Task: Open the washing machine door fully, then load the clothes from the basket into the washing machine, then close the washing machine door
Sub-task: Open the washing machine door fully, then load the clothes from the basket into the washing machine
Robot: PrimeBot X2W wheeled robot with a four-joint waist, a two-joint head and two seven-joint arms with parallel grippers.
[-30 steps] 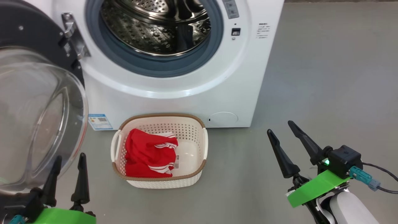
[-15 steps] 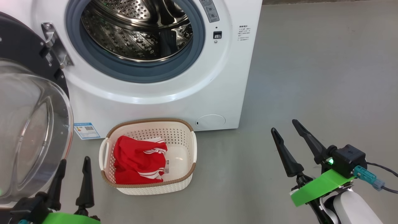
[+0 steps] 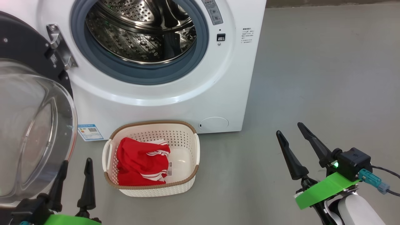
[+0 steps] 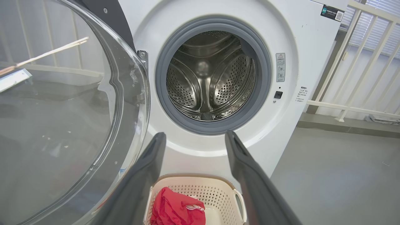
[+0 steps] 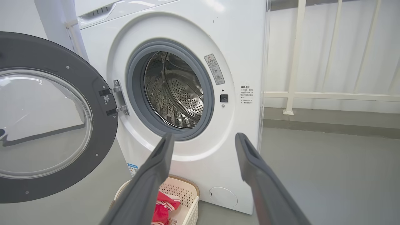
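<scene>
Nearest, left gripper [image 3: 76,161] and right gripper [image 3: 289,128] hover with jaws wide, empty. On the floor [image 3: 297,78] between, the basket [image 3: 156,190] holds red clothes [image 3: 140,165] bunched at its left end. Beyond, the washing machine door [image 3: 31,125] stands open. Best pinch the heap's crest, clear of the rim.

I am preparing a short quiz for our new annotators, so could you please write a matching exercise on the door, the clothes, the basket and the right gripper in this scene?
Things:
1. washing machine door
2. clothes
3. basket
4. right gripper

States or places:
A. open, holding nothing
B. heaped inside the basket, towards its left end
C. standing open beside the drum opening
D. on the floor in front of the washing machine

Right pairs: 1-C, 2-B, 3-D, 4-A
</scene>
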